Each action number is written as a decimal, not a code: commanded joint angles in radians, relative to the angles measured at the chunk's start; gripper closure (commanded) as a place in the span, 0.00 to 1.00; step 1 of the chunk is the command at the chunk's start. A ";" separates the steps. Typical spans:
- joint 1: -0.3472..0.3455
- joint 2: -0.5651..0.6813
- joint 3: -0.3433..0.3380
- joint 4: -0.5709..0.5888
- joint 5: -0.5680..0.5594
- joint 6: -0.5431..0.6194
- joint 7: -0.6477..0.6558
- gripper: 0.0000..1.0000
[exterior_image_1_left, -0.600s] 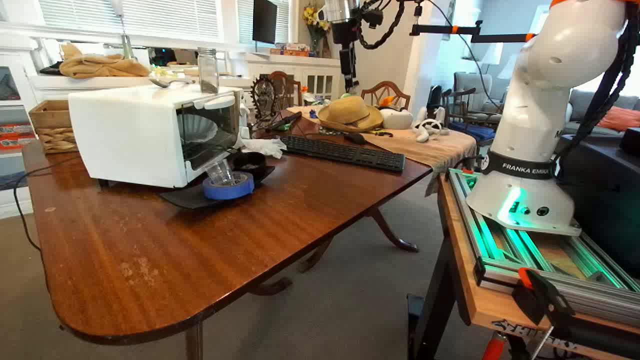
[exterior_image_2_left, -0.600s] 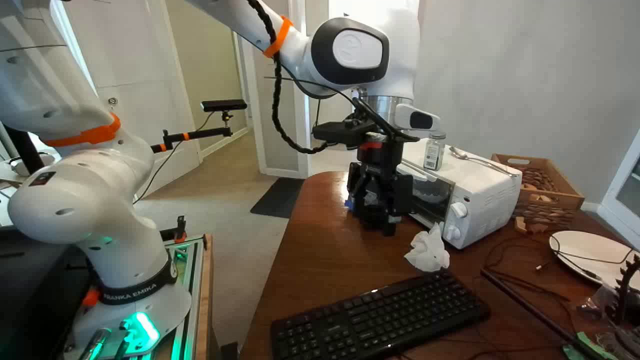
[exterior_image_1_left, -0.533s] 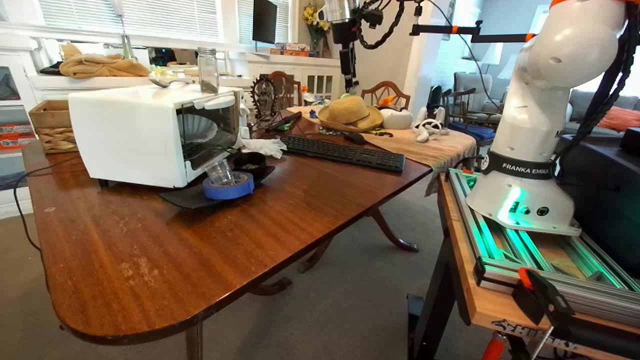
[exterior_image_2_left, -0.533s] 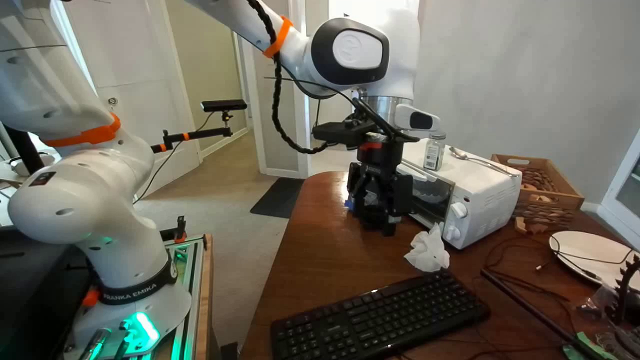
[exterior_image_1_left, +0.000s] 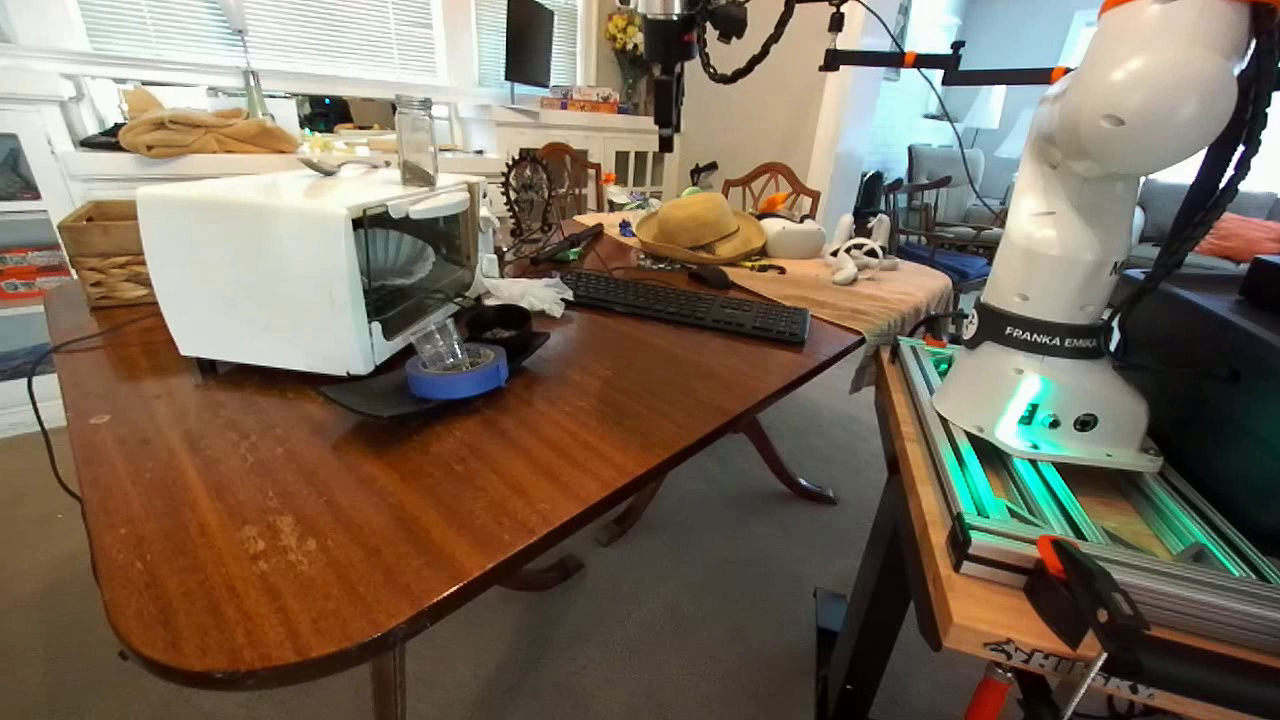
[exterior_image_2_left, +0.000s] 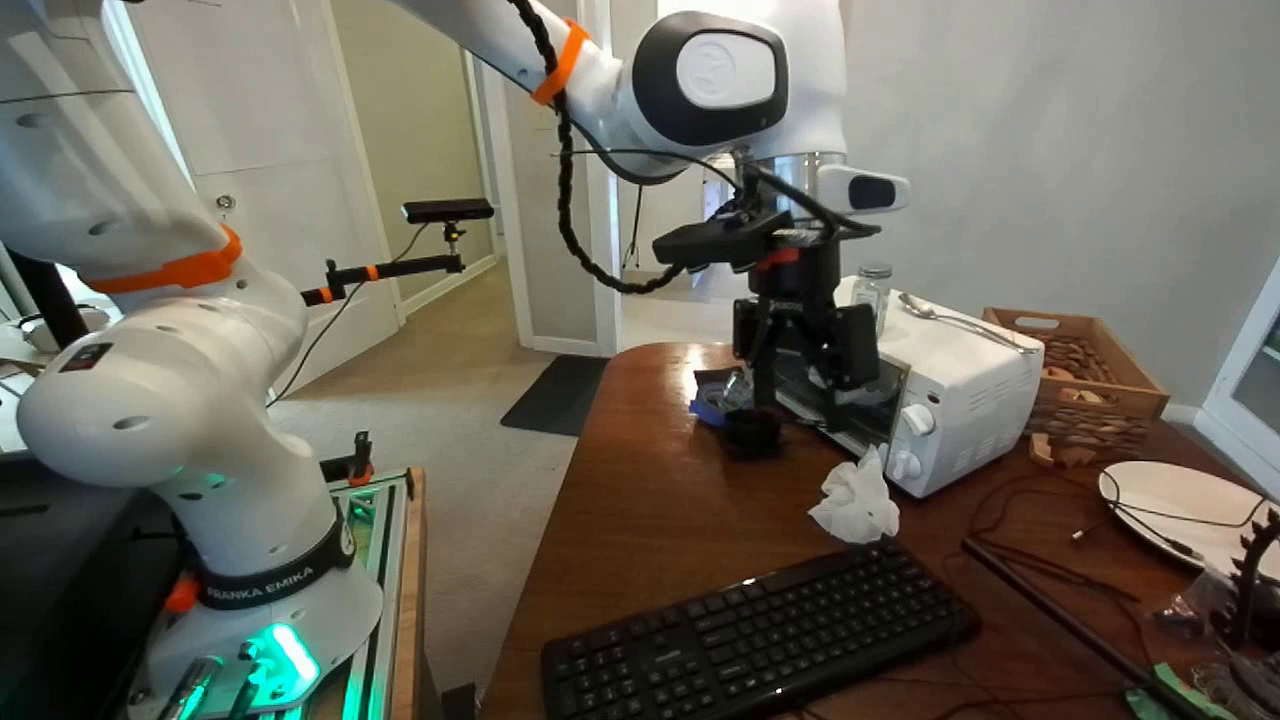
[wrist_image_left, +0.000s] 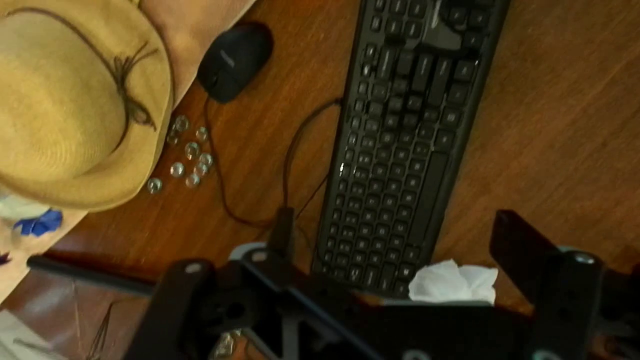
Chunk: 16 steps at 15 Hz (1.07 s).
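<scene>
The gripper (wrist_image_left: 395, 218) is spread wide above the brown table (exterior_image_2_left: 650, 500). A crumpled white tissue (exterior_image_2_left: 857, 502) lies beside the keyboard (exterior_image_2_left: 765, 630), near the white oven (exterior_image_2_left: 980, 400).

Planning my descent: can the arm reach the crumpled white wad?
Probably yes: the open black two-fingered gripper hangs higher, and nothing covers the wad, though the black rectangular keyboard lies close beside it.
</scene>
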 joint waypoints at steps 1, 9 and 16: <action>0.032 0.086 0.005 0.128 -0.018 0.089 -0.080 0.00; 0.123 0.309 0.087 0.487 0.063 0.089 -0.282 0.00; 0.127 0.403 0.165 0.639 0.334 0.022 -0.401 0.00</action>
